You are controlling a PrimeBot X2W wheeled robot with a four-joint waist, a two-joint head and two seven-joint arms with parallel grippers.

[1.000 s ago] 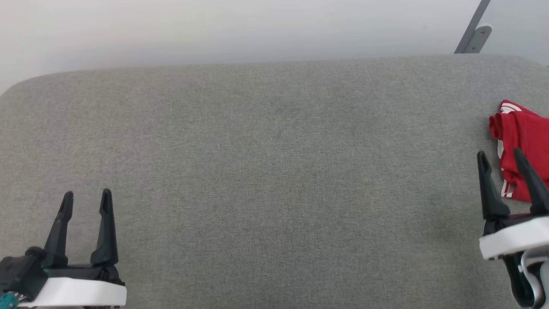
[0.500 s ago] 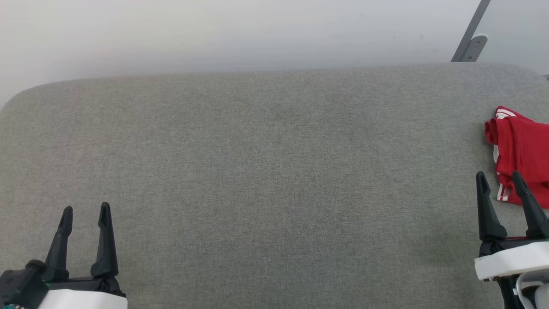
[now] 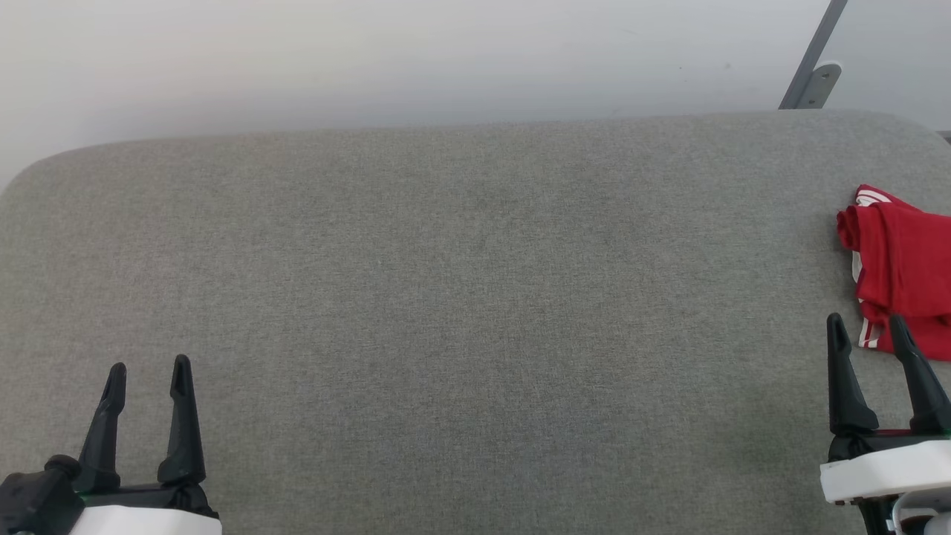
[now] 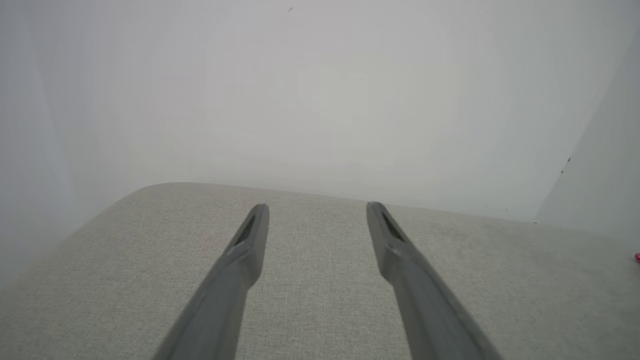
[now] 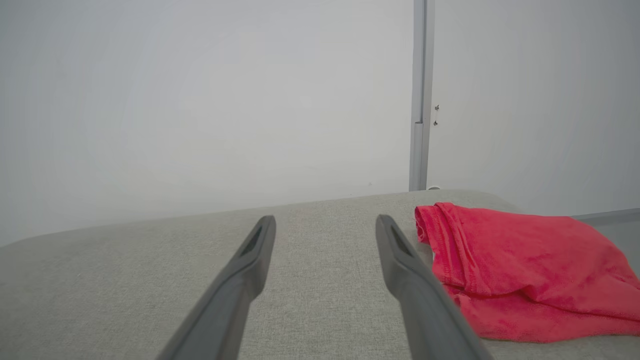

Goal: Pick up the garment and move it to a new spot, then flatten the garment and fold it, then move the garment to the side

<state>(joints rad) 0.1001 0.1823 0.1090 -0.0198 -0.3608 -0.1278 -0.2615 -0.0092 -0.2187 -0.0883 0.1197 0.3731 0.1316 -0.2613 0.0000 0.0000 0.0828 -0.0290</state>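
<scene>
Two grippers, each with fingers apart and nothing between them. Left gripper [image 3: 148, 365] sits low at the left over the bare grey fabric surface [image 3: 475, 297]. Right gripper [image 3: 866, 321] sits low at the right, its outer finger overlapping the garment [image 3: 903, 260] in the head view; there is no contact. Garment is red, bunched and folded over itself, with striped white-and-red trim on its left edge. It lies at the surface's far right, cut by the frame edge. Surface corners are rounded. Behind it is a plain pale wall [image 3: 371, 59], and a grey post [image 3: 817, 52] with a bracket stands at the right.
</scene>
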